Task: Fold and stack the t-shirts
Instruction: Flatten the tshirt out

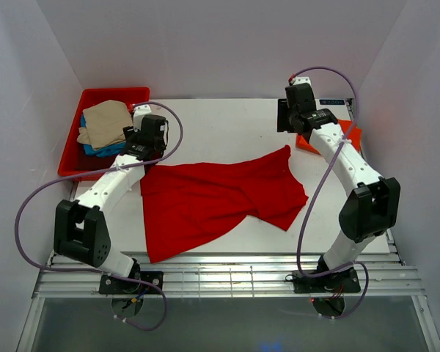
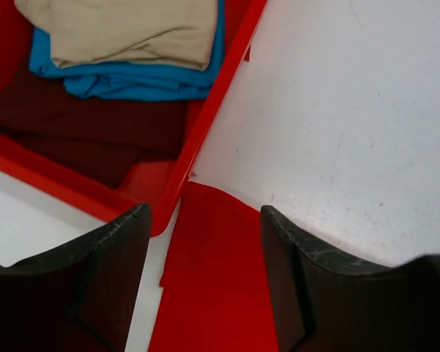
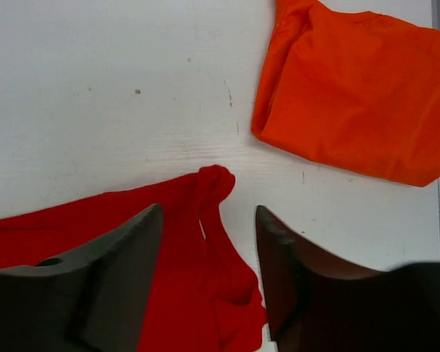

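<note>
Left gripper (image 2: 205,214) and right gripper (image 3: 209,211) — jaws apart — hover over the bright red t-shirt (image 1: 213,198)

The site is a robotics laboratory test cell. Indicators: a white tabletop (image 1: 227,121) enclosed on three sides by plain white panels (image 1: 220,44); a left arm (image 1: 106,187) and a right arm (image 1: 352,176) bolted to a slotted aluminium frame (image 1: 227,277) at the near edge; exposed purple cables (image 1: 29,220) looped beside each arm; a red plastic tray (image 1: 95,94) holding folded t-shirts (image 1: 106,121).
</note>
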### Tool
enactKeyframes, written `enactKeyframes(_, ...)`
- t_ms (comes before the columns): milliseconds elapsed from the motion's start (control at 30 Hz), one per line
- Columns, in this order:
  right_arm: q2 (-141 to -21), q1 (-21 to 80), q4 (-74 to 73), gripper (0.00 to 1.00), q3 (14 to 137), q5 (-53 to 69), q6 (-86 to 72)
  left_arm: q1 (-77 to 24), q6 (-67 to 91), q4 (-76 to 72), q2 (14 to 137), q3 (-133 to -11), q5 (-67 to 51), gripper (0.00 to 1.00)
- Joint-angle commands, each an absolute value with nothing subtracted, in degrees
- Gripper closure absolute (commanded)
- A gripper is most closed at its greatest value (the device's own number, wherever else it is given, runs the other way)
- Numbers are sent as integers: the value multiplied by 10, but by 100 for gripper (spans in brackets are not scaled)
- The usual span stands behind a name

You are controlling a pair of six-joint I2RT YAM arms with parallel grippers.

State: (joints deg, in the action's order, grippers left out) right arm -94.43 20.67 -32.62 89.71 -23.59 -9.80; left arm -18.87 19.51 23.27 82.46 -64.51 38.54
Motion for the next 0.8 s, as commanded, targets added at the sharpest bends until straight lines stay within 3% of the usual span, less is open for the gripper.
enactKeyframes(0,-980,194,-312,32,954,-217,-74,-178,182,204,868,-700,399,27)
enactKeyframes(33,-978,194,-324,32,957,-214,-76,-178,185,209,874,-700,389,27)
enactKeyframes(67,-957,195,-324,24,939,-195,-81,-178,197,218,869,-694,370,27)
enactKeyframes(133,-924,195,-303,23,897,-167,-83,-179,204,219,849,-654,343,27)
enactKeyframes(233,-862,198,-286,23,808,-111,-98,-179,215,227,800,-606,308,40)
enactKeyframes(300,-845,199,-293,25,764,-95,-106,-180,225,251,790,-568,308,80)
enactKeyframes(333,-834,200,-306,25,753,-90,-113,-179,230,260,793,-557,318,92)
enactKeyframes(367,-831,201,-311,26,745,-79,-117,-178,235,267,797,-534,338,99)
enactKeyframes(433,-820,206,-318,26,720,-70,-122,-178,241,269,813,-513,354,94)
enactKeyframes(600,-805,210,-323,26,688,-51,-130,-152,242,242,852,-492,322,55)
enactKeyframes(767,-803,212,-323,27,652,-41,-140,-89,227,197,902,-491,252,50)
